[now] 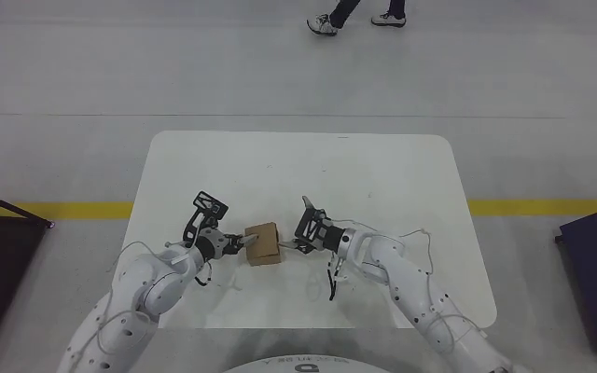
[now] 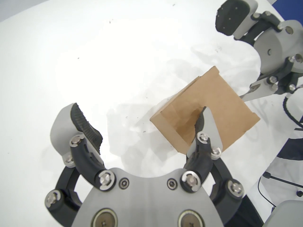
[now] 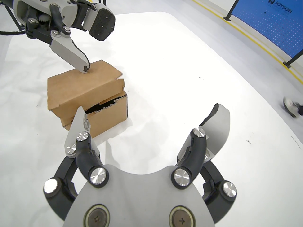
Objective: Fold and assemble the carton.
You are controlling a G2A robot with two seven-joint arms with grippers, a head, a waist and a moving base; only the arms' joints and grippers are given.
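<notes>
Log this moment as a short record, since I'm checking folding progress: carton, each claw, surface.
carton: brown, between the two claws; top flap folded down, gap left at one end
left claw: open, one finger pressing on the carton's top
right claw: open, one finger at the carton's gapped end
surface: white table

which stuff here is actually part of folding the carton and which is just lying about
In the job:
small brown cardboard carton, lid gaping
left gripper, jaws open, one fingertip on the carton's top
right gripper, jaws open, one fingertip beside the gap

Just around:
white rounded table
yellow floor stripe
blue panels on black stands
</notes>
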